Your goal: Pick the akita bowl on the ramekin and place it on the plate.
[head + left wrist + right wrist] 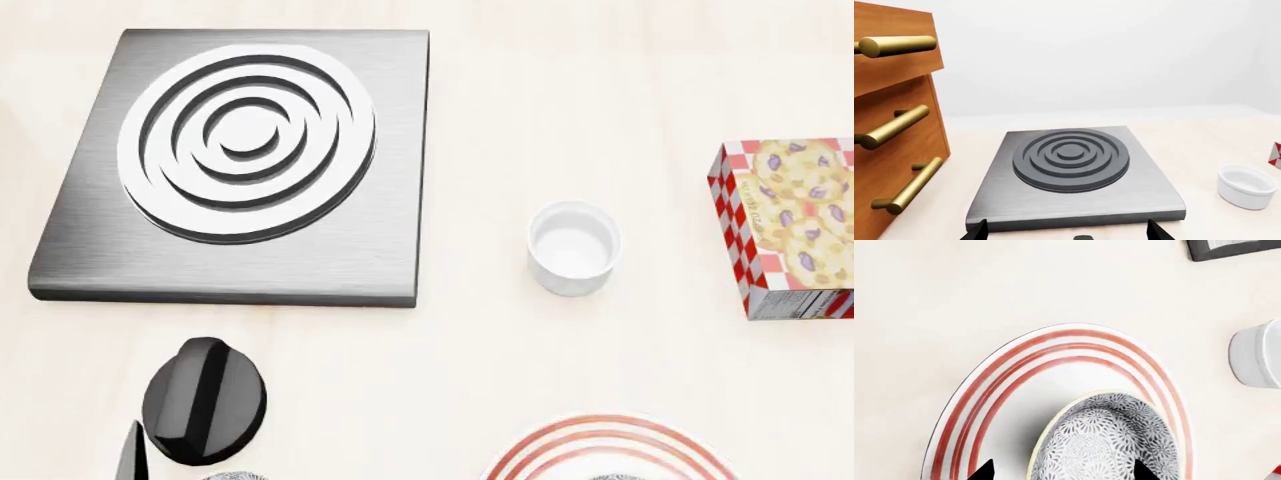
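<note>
From the left wrist view, the left gripper (1066, 231) shows only two dark fingertips set wide apart with nothing between them, hanging over the near edge of the grey hob (1074, 172); a wooden drawer unit (894, 125) with brass handles stands beside the hob, and the ramekin (1247, 186) sits empty on the desk off to one side, well apart from this gripper. In the head view the ramekin (574, 247) stands alone on the pale desk (587, 120) between the hob (247, 165) and a biscuit box (787, 225) at the right edge, with no bowl on it; the ringed rim of the plate (607, 448) just shows at the desk's near edge, and a dark part of the left arm (203, 400) lies to the left of it. In the right wrist view the bowl (1104, 440) lies directly under the right gripper (1062, 471), within the red rings of the plate (987, 390); whether it rests on the plate or hangs just above it cannot be told. The two fingertips flank the bowl's left wall, but whether they are clamped on it cannot be told. The right arm is plainly the nearer one, so what remains is probably to let go and lift straight up.
</note>
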{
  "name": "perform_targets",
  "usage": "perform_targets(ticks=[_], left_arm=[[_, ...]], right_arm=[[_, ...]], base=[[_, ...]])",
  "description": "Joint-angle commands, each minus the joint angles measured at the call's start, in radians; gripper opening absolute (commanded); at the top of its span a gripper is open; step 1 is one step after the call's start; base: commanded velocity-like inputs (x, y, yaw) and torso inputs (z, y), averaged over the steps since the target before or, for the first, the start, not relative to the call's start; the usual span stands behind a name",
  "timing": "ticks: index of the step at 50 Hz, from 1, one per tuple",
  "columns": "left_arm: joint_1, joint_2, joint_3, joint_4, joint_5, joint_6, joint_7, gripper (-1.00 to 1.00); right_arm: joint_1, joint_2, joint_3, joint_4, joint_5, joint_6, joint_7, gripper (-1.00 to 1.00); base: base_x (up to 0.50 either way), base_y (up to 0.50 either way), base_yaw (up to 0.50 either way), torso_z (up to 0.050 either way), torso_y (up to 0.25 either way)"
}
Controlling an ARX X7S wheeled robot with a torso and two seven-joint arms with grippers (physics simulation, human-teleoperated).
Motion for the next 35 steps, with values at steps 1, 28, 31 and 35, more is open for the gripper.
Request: perform_targets(ticks=[1, 28, 31, 35], left_arm=[[0.002, -0.003, 0.0, -0.001, -0.007, 0.008, 0.0, 1.0], [-0.002, -0.008, -0.007, -0.004, -0.024, -0.001, -0.012, 1.0], [-0.002, -0.008, -0.005, -0.006, -0.023, 0.001, -0.012, 1.0], [0.0, -0.01, -0.008, -0.008, -0.026, 0.01, -0.01, 1.0]], right_arm=[[-0.018, 0.023, 0.133, -0.042, 0.115, -0.058, 0.092, 1.0], [-0.15, -0.184, 0.361, 0.21, 0.16, -0.438, 0.379, 1.0], [-0.173, -0.204, 0.369, 0.235, 0.146, -0.481, 0.397, 1.0], [-0.193, -0.242, 0.389, 0.274, 0.129, -0.528, 0.436, 1.0]], base=[[0.0, 0.0, 0.0, 0.0, 0.0], [0.0, 0.0, 0.0, 0.0, 0.0], [0.0, 0.0, 0.0, 0.0, 0.0], [0.0, 0.0, 0.0, 0.0, 0.0]])
